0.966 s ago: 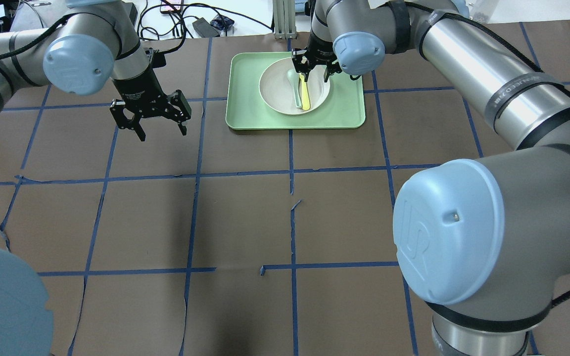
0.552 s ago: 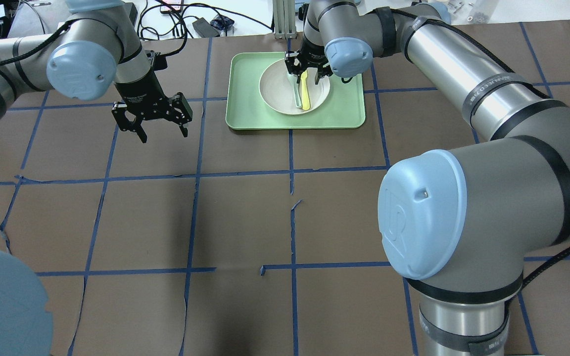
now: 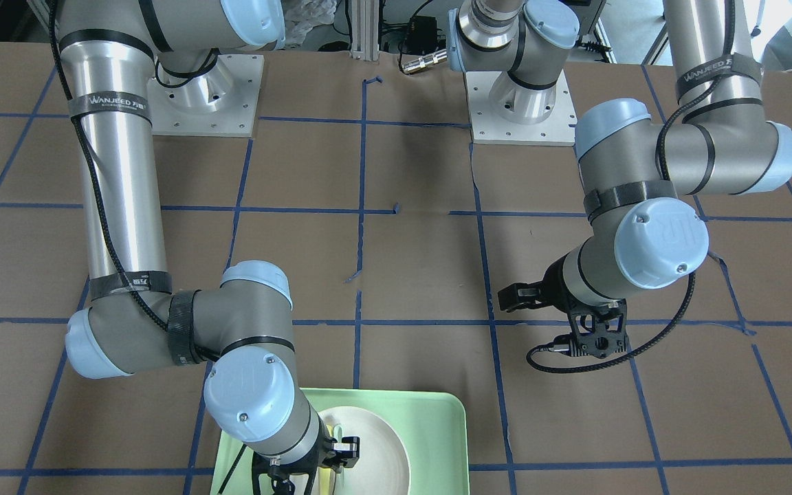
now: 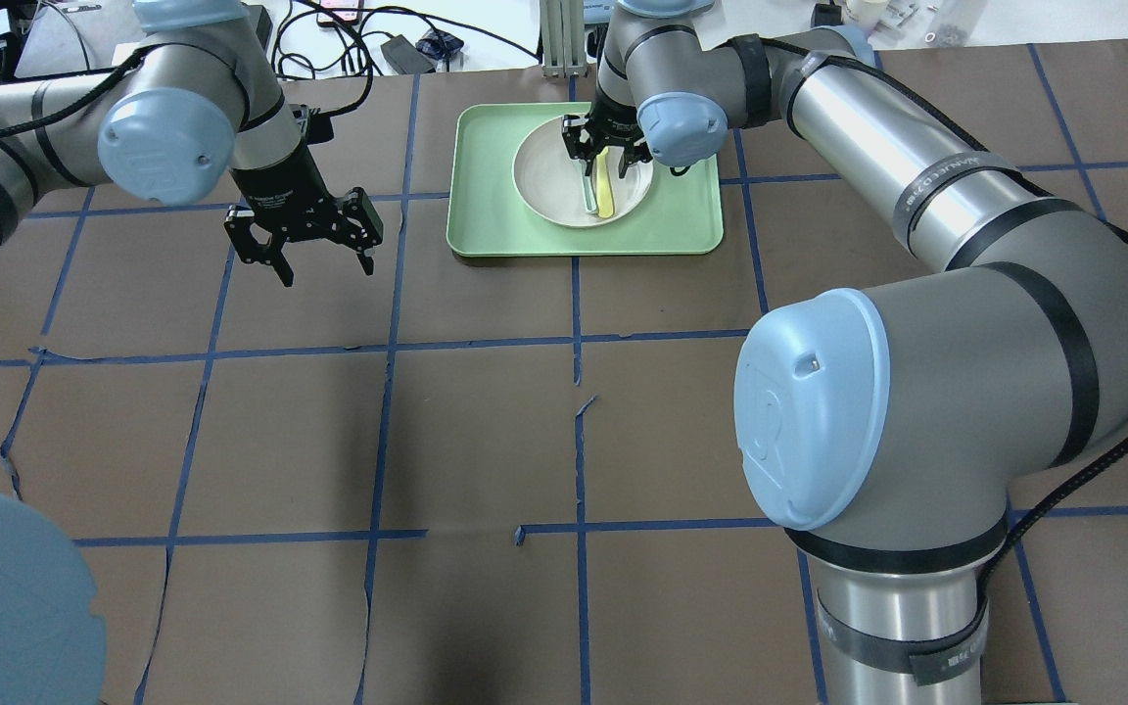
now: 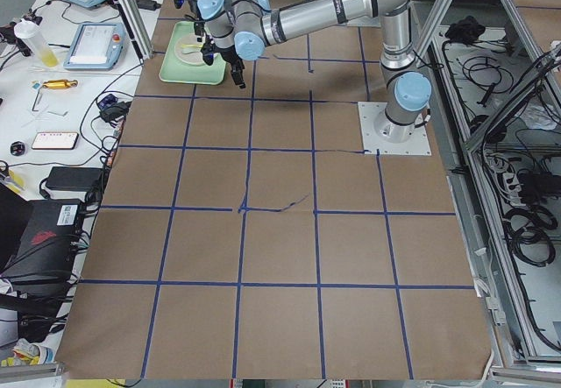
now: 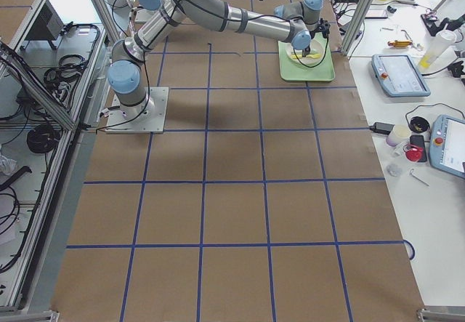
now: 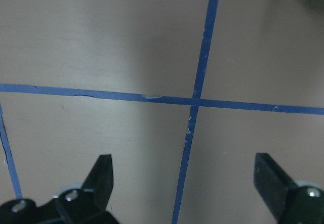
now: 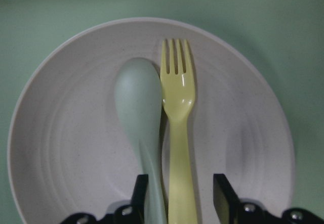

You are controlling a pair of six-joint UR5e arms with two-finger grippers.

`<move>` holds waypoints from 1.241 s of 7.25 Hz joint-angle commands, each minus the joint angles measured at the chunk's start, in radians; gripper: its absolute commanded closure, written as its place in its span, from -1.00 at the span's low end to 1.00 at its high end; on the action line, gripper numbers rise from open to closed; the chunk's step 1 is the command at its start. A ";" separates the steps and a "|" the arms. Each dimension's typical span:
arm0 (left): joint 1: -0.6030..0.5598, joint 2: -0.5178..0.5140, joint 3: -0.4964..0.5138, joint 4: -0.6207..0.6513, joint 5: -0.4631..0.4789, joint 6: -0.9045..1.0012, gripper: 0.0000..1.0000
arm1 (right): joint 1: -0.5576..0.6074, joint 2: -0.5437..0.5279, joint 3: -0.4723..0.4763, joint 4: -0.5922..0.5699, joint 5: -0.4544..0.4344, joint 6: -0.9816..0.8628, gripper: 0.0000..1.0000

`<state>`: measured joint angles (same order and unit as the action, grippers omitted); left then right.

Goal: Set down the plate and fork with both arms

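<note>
Two right fingers (image 8: 223,196) flank the fork (image 8: 178,97) and spoon (image 8: 137,97) handles.

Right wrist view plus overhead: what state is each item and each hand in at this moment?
plate: sitting flat in the tray, holding fork and spoon.
fork: lying flat in the plate, not gripped.
spoon: lying flat, touching the fork's side.
tray: flat on the table.
right hand: open, straddling both handles.
left hand: open, empty, over bare table.

Brown paper-covered table (image 4: 486,431), gridded with blue tape (image 4: 576,294), carried a light green rectangular tray (image 4: 486,196) lying flat near the edge opposite the robot.
</note>
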<state>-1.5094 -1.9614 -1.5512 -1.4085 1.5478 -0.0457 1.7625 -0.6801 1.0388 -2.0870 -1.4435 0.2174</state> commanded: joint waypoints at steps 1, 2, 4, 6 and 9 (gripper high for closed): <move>0.000 -0.001 -0.058 0.096 0.000 0.001 -1.00 | 0.000 0.014 0.000 -0.001 -0.001 -0.001 -0.08; 0.000 -0.001 -0.070 0.129 0.000 0.003 -1.00 | 0.000 0.014 0.000 -0.001 -0.001 -0.001 -0.08; 0.000 -0.001 -0.072 0.129 -0.002 0.004 -1.00 | 0.000 0.016 0.001 -0.001 -0.006 -0.003 -0.08; 0.001 0.001 -0.070 0.129 0.000 0.004 -1.00 | 0.000 0.016 0.003 0.001 -0.018 -0.004 -0.11; 0.001 0.002 -0.070 0.129 0.000 0.004 -1.00 | 0.000 0.019 0.009 0.001 -0.041 -0.004 -0.11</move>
<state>-1.5085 -1.9598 -1.6215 -1.2794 1.5477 -0.0414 1.7625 -0.6617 1.0441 -2.0862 -1.4810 0.2126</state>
